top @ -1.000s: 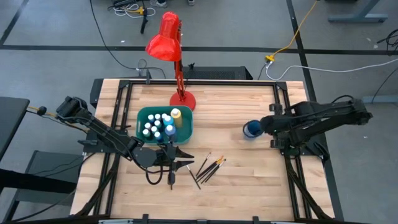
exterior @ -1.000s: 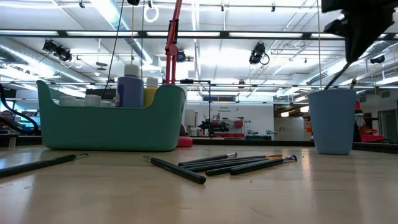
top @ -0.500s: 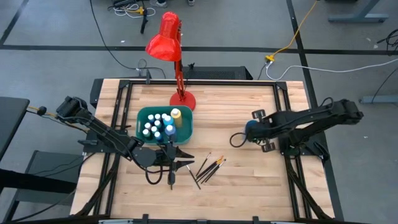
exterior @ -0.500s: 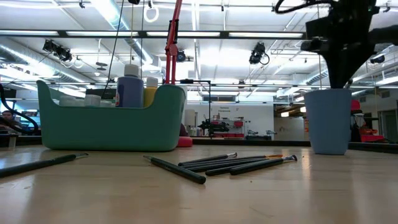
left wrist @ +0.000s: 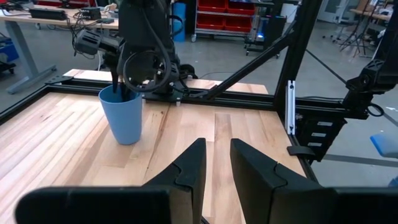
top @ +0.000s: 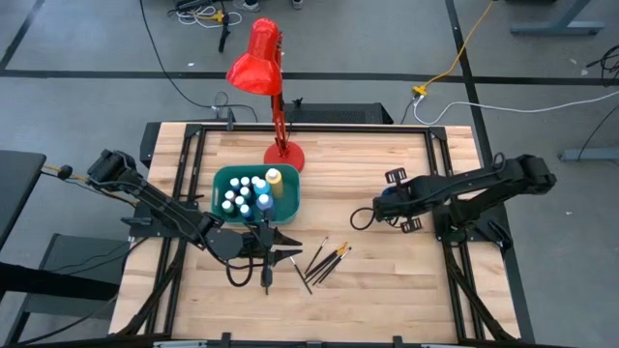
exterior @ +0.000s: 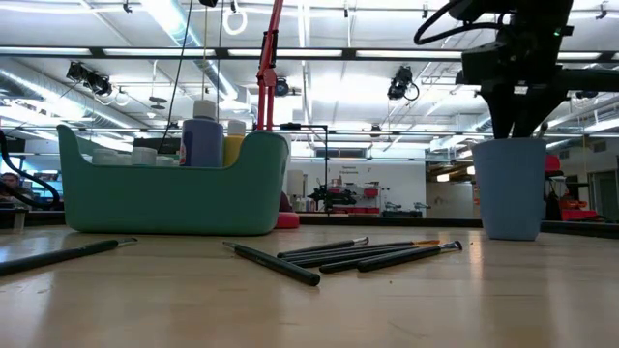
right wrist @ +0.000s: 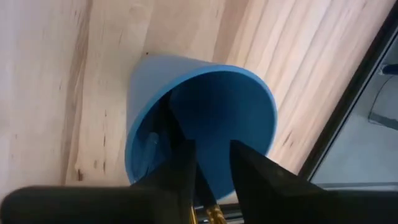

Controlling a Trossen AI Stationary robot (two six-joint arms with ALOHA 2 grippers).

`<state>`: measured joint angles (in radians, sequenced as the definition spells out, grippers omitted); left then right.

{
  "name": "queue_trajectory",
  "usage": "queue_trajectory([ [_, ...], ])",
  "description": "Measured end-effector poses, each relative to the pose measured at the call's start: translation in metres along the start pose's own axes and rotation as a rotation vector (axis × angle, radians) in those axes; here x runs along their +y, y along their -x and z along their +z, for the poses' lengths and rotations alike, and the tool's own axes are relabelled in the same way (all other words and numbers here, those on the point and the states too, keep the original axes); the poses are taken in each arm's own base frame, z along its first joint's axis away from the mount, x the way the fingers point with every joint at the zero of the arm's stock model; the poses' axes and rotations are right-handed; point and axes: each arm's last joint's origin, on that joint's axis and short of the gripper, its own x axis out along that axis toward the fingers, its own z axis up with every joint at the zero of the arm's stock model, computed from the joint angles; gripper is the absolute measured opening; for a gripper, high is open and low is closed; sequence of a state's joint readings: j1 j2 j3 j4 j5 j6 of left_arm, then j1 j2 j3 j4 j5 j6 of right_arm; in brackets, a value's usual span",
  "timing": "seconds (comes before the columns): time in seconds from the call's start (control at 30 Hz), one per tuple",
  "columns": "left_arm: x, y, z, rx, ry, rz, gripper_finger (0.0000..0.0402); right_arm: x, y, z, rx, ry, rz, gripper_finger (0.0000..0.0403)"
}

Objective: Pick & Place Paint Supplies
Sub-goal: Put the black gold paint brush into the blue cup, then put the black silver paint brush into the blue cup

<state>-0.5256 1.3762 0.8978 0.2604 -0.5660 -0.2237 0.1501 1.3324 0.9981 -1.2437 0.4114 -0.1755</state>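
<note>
- A pale wooden tabletop (top: 387,271) in a black frame stands on a grey floor strewn with cables; the low view looks level across it into a bright workshop hall.
- The paint bottles (top: 246,193) stand bunched in a teal bin (top: 292,198), near the middle of the tabletop and a little toward the left edge; their white caps face up, and a taller yellow bottle (top: 274,178) stands at the bin's far right corner.
- Four or so thin dark brushes (top: 327,259) lie fanned on the bare wood just beside the bin's near right corner, toward the near edge; in the low view their tips point toward the right edge.
- One more brush (exterior: 68,253) lies apart from them, nearer the left edge, flat on the wood.
- The right gripper (right wrist: 208,163) hangs over a blue cup (top: 389,201) on the right half of the tabletop, its fingers (right wrist: 255,171) slightly spread at the cup's mouth with a brush handle showing between them; whether they pinch it I cannot tell.
- The left gripper (top: 276,238) hangs well above the tabletop by the bin's near edge, its fingers (left wrist: 189,171) narrowly apart with nothing between them.
- A red desk lamp (top: 263,68) stands at the far edge behind the bin.
</note>
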Motion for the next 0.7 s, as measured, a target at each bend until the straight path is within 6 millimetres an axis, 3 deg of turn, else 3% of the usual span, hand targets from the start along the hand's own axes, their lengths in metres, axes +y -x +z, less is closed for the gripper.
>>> queue_trajectory([
  [0.2,0.000,0.000,0.000,0.000,-0.002,-0.001,0.0082,-0.005,0.009,0.006,-0.052,-0.002,-0.049,0.0148],
  [0.4,0.001,0.000,0.000,-0.006,-0.003,0.027,0.0082,-0.017,0.040,0.022,-0.222,-0.012,-0.141,0.0158],
  [0.6,0.001,0.000,0.000,-0.009,-0.003,0.041,0.0082,-0.025,0.066,0.053,-0.628,-0.027,-0.005,0.0150],
  [0.7,0.001,0.000,0.000,-0.008,-0.003,0.040,0.0082,-0.022,0.068,0.067,-0.846,0.003,0.078,0.0145],
])
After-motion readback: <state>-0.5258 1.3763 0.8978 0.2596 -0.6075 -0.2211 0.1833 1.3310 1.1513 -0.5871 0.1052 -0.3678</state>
